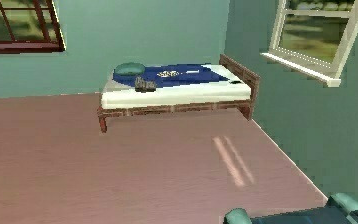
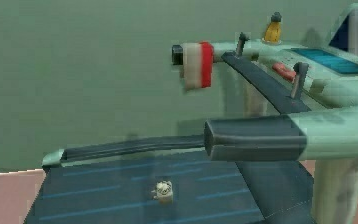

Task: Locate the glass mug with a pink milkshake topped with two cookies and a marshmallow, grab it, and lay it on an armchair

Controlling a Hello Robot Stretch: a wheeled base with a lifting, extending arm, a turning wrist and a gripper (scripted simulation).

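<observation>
Whether my pincer is spread, pressed together or pinching anything, I cannot tell.

In the forward view, a low bed with a reddish wooden frame (image 1: 177,109) stands against the teal wall. It carries a white mattress (image 1: 187,92), a dark blue blanket (image 1: 182,73) and a teal pillow (image 1: 128,70). A small dark thing (image 1: 145,86) lies on the mattress just beside the pillow. A dark-framed window (image 1: 22,25) sits at the upper left and a white-framed window (image 1: 317,35) on the right-hand wall. Reddish-pink floor planks (image 1: 107,160) spread before the bed.

In the arm side view, the dark blue striped belt of a treadmill lies within a pale teal frame (image 2: 332,135). On the belt, near its middle, stands a small pale blob with a tan top (image 2: 164,189), too small for me to call the mug. A dark padded block (image 2: 252,140) sits above and to its right. Higher up, a red and white towel hangs over the treadmill's far handrail.
</observation>
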